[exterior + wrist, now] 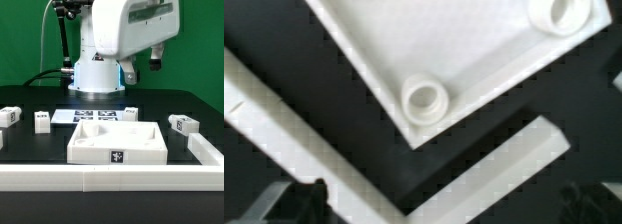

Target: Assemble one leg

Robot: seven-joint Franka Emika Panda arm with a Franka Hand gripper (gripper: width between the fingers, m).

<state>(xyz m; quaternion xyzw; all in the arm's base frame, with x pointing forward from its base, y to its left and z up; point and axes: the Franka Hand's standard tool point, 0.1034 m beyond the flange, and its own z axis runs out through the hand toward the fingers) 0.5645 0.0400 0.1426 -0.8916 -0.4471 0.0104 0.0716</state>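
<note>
Several small white legs with marker tags lie on the black table: one at the exterior view's far left (9, 117), one beside it (42, 122), one behind the tray piece (128, 113) and one at the right (182, 124). The large white square tray-like piece (117, 142) lies in the middle. My gripper (140, 68) hangs high above the table near that piece's front right corner, open and empty. In the wrist view my gripper (441, 206) looks down on a corner of the white piece (464, 45) with a round socket hole (425, 100). No leg shows there.
The marker board (90, 117) lies flat behind the tray piece, in front of the robot base (95, 78). A white rail (110, 180) runs along the table's front and turns up the right side (206, 150); its corner shows in the wrist view (491, 160).
</note>
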